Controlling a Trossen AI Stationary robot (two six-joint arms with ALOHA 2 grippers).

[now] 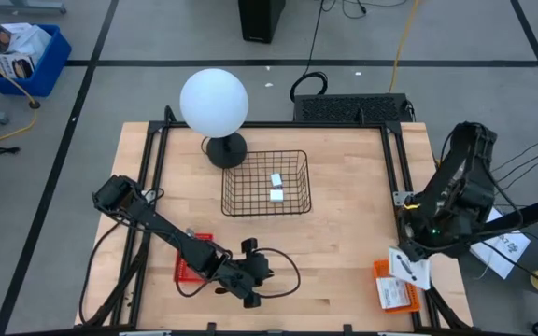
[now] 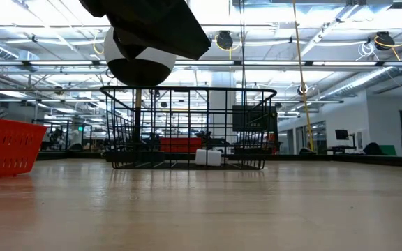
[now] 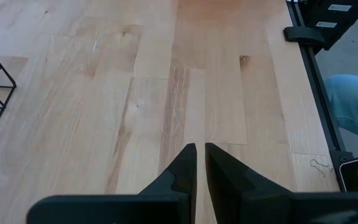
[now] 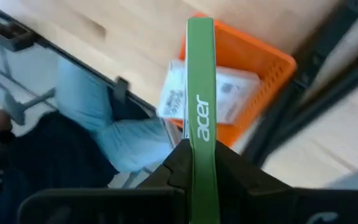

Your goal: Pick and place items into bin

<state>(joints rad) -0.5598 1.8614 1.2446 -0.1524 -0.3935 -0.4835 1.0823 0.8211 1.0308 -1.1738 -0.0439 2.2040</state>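
Table (image 1: 344, 233): pale wood planks, dark frame around the edges.

Lamp (image 1: 214, 103): white globe on a dark base, standing at the far edge, just behind the bin.

Bin (image 1: 265, 183): black wire basket, mid-table toward the far side. Two white blocks (image 1: 276, 188) lie inside on its floor, close together; the low view shows them resting on the bottom wire.

Red tray (image 1: 187, 263): near left, partly under the left arm. Orange tray (image 1: 395, 287): near right corner, with white printed packets (image 4: 229, 93) in it.

Left tool (image 3: 200, 167): low over bare wood at the near edge, fingers clenched together, nothing between them.

Right tool (image 4: 201, 155): raised above the orange tray, grasping a flat green item (image 4: 200, 81) edge-on, marked "acer".

A person's blue trouser leg shows beyond the table edge.
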